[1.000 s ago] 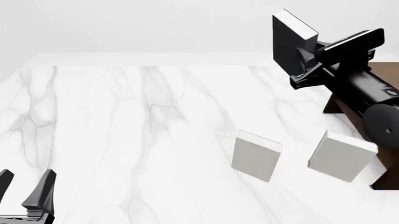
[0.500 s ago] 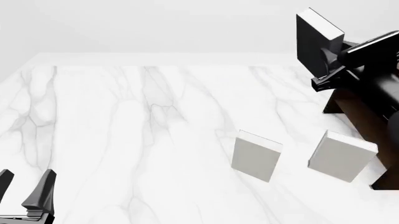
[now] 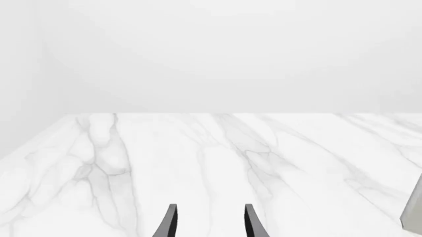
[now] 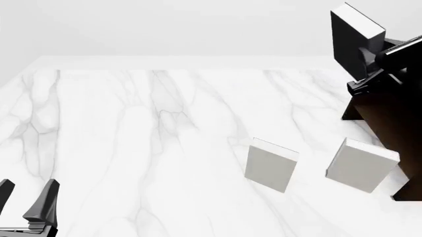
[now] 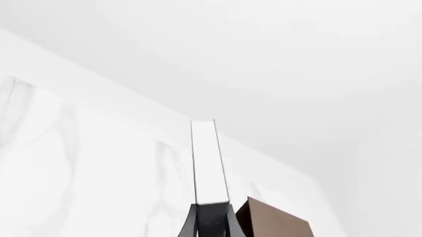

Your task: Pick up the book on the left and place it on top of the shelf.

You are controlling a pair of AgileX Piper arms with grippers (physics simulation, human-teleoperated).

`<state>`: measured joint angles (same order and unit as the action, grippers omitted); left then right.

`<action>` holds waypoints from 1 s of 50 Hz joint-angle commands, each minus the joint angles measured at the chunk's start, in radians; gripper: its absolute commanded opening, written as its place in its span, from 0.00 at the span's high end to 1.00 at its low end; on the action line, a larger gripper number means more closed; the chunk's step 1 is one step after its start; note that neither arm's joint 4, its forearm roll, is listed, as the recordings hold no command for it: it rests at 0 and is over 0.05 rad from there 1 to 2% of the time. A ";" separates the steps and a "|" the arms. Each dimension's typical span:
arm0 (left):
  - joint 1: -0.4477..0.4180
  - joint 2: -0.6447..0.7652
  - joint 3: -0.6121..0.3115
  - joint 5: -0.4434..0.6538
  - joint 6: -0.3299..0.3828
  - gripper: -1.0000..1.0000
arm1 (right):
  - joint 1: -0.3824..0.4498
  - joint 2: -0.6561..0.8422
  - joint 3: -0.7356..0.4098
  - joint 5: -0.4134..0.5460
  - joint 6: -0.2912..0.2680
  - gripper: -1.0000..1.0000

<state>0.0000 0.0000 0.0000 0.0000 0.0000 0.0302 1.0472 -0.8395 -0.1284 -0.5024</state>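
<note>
The black book (image 4: 349,42) with white page edges is held upright in the air at the far right, above the dark brown shelf (image 4: 389,123). My right gripper (image 4: 369,66) is shut on its lower part. In the right wrist view the book's white page edge (image 5: 208,163) stands between the fingers, with a corner of the shelf (image 5: 274,219) beside it. My left gripper (image 4: 26,202) is open and empty at the near left edge; its fingertips (image 3: 168,222) show in the left wrist view over bare marble.
Two white-covered books (image 4: 270,164) (image 4: 361,164) stand upright on the marble table (image 4: 132,138) at the near right, just in front of the shelf. An edge of one white book (image 3: 414,212) shows in the left wrist view.
My right gripper has carried the black book to the right and slightly up, from over the table to above the shelf. The left arm has not moved.
</note>
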 commanded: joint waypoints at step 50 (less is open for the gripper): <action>0.000 0.000 0.000 0.000 0.000 0.00 | -0.161 -0.054 0.021 0.008 -0.205 1.00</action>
<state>0.0000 0.0000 0.0000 0.0000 0.0000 -0.1055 0.9878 -0.8021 -0.1075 -0.7011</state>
